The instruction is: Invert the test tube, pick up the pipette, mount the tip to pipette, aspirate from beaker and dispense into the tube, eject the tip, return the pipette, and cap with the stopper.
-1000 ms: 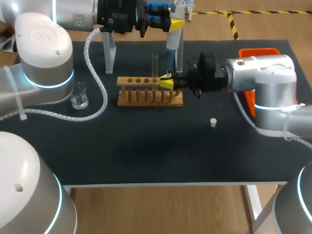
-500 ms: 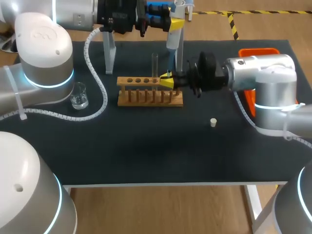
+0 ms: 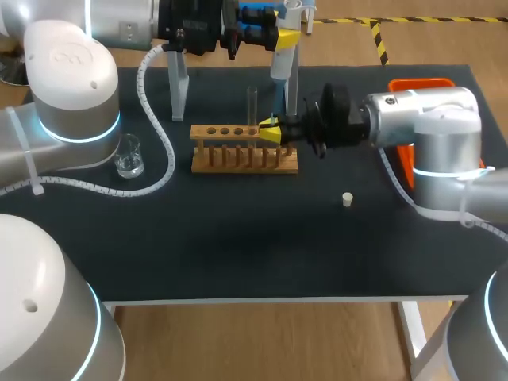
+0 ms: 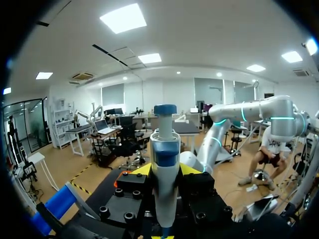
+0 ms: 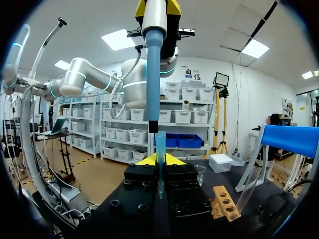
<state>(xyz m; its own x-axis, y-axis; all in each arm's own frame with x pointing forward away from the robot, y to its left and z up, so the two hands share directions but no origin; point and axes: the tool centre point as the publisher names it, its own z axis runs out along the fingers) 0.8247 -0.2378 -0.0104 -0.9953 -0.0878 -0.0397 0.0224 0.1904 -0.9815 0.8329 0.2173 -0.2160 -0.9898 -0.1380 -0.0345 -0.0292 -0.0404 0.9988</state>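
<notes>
At the table's back, my left gripper (image 3: 274,36) is shut on the white and blue pipette (image 3: 282,63) and holds it upright. In the left wrist view the pipette (image 4: 164,164) stands between my yellow fingertips (image 4: 143,170). My right gripper (image 3: 271,131) is shut on a blue pipette tip (image 5: 160,169), held upright just under the pipette's lower end (image 5: 153,99), beside the wooden rack (image 3: 244,151). A clear test tube (image 3: 252,103) stands in the rack. The beaker (image 3: 128,155) sits at the left. The white stopper (image 3: 347,199) lies on the mat right of the middle.
An orange tray (image 3: 421,84) sits at the back right, partly behind my right arm. Clear stand posts (image 3: 178,91) rise at the back, one right behind the pipette. A white cable loops over the mat near the beaker.
My right gripper has held its place with the tip, just under the pipette's end. The left arm has kept still.
</notes>
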